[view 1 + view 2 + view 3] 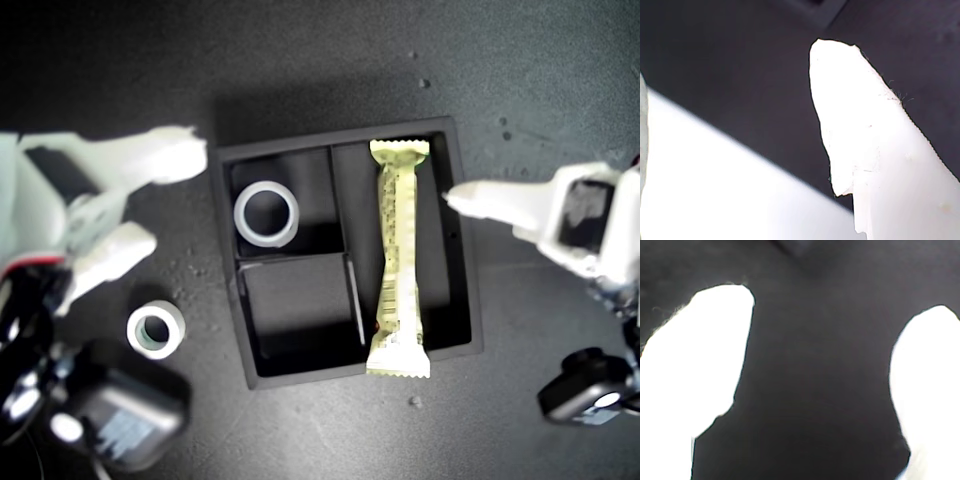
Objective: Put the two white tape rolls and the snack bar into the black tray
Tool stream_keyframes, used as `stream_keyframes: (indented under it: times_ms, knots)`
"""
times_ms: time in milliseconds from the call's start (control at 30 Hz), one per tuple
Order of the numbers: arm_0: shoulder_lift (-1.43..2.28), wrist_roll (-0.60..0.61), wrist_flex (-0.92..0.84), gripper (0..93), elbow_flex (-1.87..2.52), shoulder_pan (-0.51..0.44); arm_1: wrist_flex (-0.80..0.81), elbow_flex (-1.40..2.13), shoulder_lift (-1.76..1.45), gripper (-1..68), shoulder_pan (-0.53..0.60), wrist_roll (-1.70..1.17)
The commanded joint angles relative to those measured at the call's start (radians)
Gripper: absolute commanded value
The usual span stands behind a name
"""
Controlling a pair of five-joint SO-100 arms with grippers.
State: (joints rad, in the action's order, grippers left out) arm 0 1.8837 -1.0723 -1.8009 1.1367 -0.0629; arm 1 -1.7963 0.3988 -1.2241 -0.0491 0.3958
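Exterior view: black tray [455,240] holds snack bar [398,255] and one tape roll [266,213]; my second gripper [820,375] gapes empty.

A dark, matte tabletop [330,60] carries scattered pale specks [424,83].

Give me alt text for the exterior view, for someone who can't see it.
Overhead view of a black tray on a dark table: the snack bar lies along its long compartment, and a white tape roll sits in a small one. A smaller tape roll lies on the table off the tray's left side, and a white robot gripper reaches in from each side.
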Motion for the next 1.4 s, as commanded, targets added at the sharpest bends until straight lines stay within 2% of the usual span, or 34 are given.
stream_keyframes:
  times_ms: [0,100,233,400,633,833,1367]
  knots:
    - [0.213,-0.144,0.183,18.1,0.302,-0.149,-0.005,-0.032,-0.143,18.8,-0.075,0.032]
    - [0.291,-0.261,0.414,16.8,0.584,-0.279,-0.005,0.048,-0.264,14.6,-0.152,0.215]
    - [0.285,-0.36,0.678,16.0,0.825,-0.396,-0.003,0.27,-0.471,8.0,-0.219,0.383]
    - [0.239,-0.437,0.828,15.4,0.943,-0.479,0.015,0.594,-0.738,1.8,-0.252,0.512]
    - [0.236,-0.499,0.913,15.1,1.051,-0.497,0.181,1.075,-1.069,0.0,-0.21,0.635]
    - [0.23,-0.52,0.98,15.0,1.121,-0.5,0.275,1.328,-1.232,0.0,-0.193,0.701]
    - [0.195,-0.543,1.058,15.3,1.184,-0.499,0.347,1.459,-1.255,-0.1,-0.164,0.73]
